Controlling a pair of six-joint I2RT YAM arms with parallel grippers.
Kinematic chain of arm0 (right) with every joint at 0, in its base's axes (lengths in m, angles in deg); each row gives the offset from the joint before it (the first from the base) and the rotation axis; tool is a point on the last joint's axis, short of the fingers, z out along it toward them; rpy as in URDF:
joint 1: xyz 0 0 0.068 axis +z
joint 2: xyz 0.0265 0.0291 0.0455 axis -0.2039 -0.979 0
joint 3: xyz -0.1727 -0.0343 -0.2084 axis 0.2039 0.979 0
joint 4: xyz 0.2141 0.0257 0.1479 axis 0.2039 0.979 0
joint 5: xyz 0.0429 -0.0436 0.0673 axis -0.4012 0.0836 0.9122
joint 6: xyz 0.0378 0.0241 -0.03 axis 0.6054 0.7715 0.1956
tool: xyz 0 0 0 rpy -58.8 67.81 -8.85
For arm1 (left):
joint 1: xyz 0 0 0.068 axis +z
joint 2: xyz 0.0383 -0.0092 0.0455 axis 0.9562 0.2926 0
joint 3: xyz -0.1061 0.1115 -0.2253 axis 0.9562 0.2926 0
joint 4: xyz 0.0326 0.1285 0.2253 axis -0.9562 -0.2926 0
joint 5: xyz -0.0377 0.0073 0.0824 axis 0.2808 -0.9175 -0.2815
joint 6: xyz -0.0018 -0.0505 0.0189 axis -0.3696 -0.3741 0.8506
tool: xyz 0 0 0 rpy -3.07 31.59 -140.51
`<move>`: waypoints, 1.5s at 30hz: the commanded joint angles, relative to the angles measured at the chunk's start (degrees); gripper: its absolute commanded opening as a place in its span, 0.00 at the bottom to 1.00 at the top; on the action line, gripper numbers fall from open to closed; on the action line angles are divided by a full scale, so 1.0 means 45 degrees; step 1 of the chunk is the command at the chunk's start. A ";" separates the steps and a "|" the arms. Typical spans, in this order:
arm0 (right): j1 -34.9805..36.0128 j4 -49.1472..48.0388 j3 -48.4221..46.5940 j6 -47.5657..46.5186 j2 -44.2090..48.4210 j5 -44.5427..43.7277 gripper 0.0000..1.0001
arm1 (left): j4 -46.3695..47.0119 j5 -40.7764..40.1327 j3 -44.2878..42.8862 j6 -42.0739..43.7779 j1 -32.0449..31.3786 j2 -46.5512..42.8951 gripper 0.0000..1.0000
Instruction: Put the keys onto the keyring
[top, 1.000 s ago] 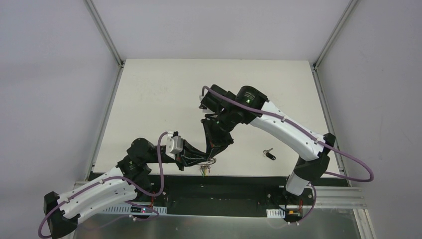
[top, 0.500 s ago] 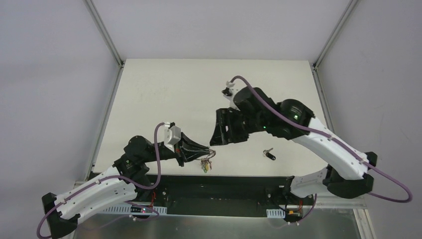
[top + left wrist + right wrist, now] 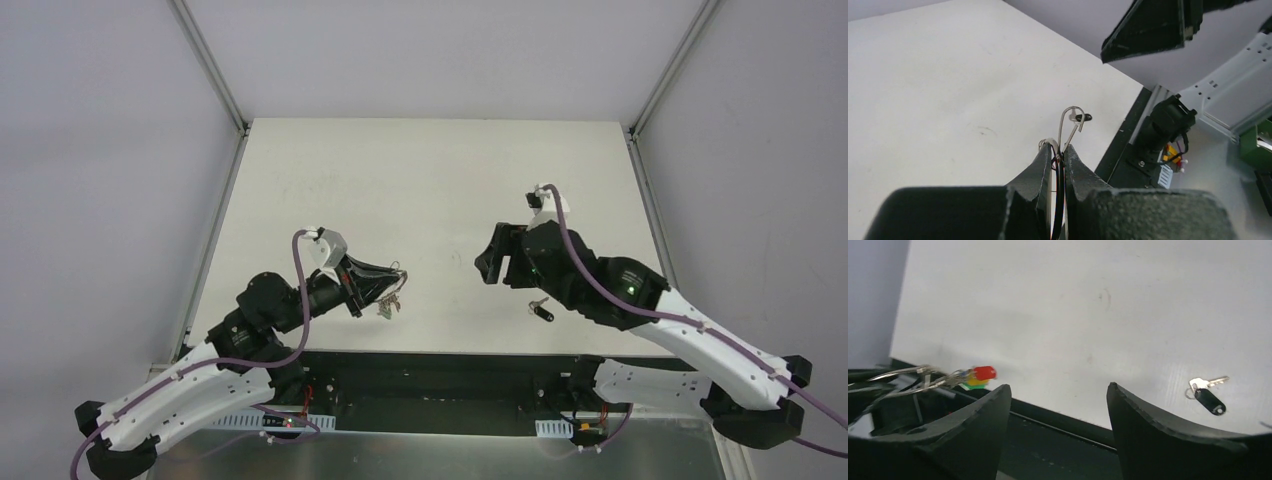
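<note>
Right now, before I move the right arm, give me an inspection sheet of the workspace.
Surface: white table, faint scuffs.
Job's things: silver key with a black tag lies loose on the table near the front edge; keyring is held up, with the key bunch (red, yellow and green heads) hanging on it.
Clutter: nothing seen.
Grippers: left gripper shut on the keyring; right gripper open, empty, above the table.
Cables: purple cables along both arms, apart from the keys.
Surroundings: pale walls, metal frame posts.
</note>
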 commanded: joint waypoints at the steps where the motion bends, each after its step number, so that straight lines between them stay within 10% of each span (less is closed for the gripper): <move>1: -0.1436 -0.0361 0.1314 0.1508 -0.0335 -0.1025 0.71 | -0.1189 -0.2356 -0.1160 -0.0817 -0.0039 0.0051 0.00; 11: -0.5484 -0.1627 0.6058 0.5345 -0.0384 0.0683 0.49 | -0.4179 -0.3411 -0.2448 -0.1130 -0.0014 -0.0532 0.00; 24: -0.5512 -0.2714 1.0041 0.9072 0.1427 0.1192 0.42 | -0.7337 -0.3838 -0.3460 -0.0980 -0.0024 -0.1363 0.00; 45: -0.5513 -0.2783 1.0635 1.0170 0.0675 -0.0297 0.36 | -0.8007 -0.4335 -0.3525 -0.0075 -0.0019 -0.1765 0.00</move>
